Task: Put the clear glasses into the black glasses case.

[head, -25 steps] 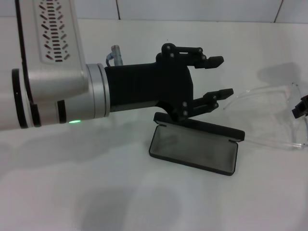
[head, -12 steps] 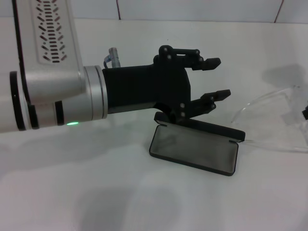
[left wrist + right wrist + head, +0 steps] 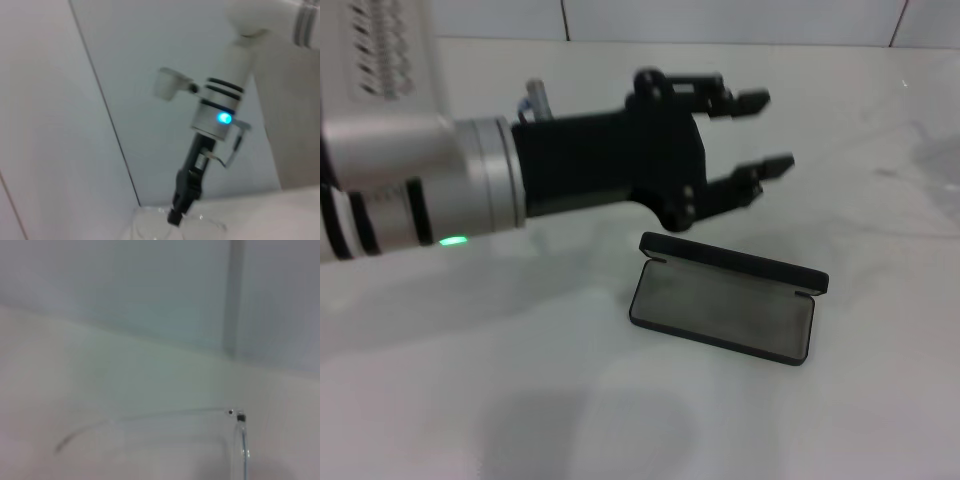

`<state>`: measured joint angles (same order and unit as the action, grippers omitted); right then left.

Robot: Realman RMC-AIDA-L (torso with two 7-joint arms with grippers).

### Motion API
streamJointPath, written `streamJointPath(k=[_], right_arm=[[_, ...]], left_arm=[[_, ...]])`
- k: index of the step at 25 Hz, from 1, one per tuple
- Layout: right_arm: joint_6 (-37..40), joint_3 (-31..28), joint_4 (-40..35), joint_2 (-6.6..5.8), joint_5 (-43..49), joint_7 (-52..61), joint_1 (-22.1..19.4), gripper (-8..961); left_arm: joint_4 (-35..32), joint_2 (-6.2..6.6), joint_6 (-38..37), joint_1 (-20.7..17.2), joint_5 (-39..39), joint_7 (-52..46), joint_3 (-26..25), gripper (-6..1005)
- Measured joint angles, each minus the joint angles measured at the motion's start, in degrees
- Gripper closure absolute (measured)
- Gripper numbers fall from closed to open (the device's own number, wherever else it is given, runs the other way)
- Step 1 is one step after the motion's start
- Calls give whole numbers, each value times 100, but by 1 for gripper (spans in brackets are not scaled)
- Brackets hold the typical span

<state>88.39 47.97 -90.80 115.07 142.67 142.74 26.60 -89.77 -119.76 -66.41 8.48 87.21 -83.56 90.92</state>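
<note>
The black glasses case (image 3: 722,308) lies open on the white table, its grey lining up and its other half standing along the far side. My left gripper (image 3: 775,130) hovers open and empty just behind and above the case. The clear glasses show only as a faint blur at the right edge of the head view. In the left wrist view my right gripper (image 3: 176,214) hangs from its arm farther off, pinching the clear glasses (image 3: 150,221) at their top edge. The right wrist view shows one thin temple of the clear glasses (image 3: 150,416) and its hinge, above the table.
White table (image 3: 520,400) all around the case, with a tiled wall (image 3: 720,20) behind it. The left arm's silver and black forearm (image 3: 470,190) reaches across the left half of the head view.
The clear glasses and the right gripper at the right edge have been lifted off the table, the gripper out of the head view and the glasses partly so. The left arm has drawn back slightly leftward and upward.
</note>
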Motion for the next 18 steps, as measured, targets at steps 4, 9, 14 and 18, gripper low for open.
streamJointPath(k=[4, 9, 14, 18], right_arm=[[52, -163, -90, -1, -2556, -1366, -658, 896], [458, -99, 892, 19, -4741, -3142, -918, 897], [1072, -75, 2099, 22, -5115, -4030, -493, 897], [1340, 21, 2656, 28, -5123, -4268, -114, 897]], left_arm=[[12, 3, -34, 16, -562, -70, -219, 515], [40, 10, -403, 130, -1671, -42, -485, 563], [318, 15, -1206, 412, -2459, -10, -729, 622], [779, 16, -1502, 697, -2642, -40, -779, 748]])
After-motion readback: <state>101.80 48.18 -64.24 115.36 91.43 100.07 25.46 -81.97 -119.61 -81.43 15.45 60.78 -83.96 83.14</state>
